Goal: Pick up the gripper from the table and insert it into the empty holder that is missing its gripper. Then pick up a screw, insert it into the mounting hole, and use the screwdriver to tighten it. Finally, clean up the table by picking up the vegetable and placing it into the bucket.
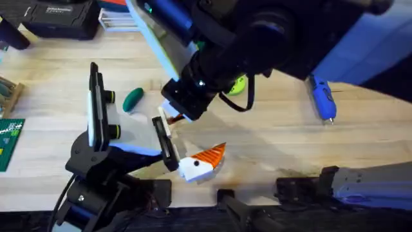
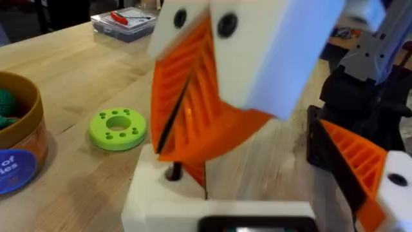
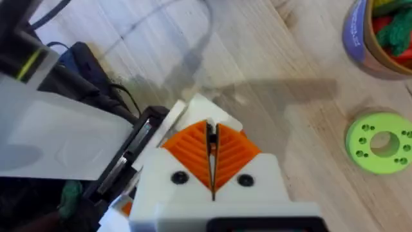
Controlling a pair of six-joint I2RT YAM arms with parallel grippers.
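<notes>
Toward the bench's far left side lies one vegetable (image 1: 133,98), a smooth dark green oval, alone on the wood. One blue screwdriver (image 1: 322,96) lies near the right edge, and one lime disc (image 3: 378,142) sits just beside the one bucket (image 3: 380,32). By the near edge, one orange ribbed gripper (image 1: 211,154) sits on the white holder (image 1: 193,169). The right hand (image 3: 211,138) is clenched, pads pressed together; whether anything is pinched between them I cannot tell. The left hand (image 2: 257,193) is released, fingers spread wide.
</notes>
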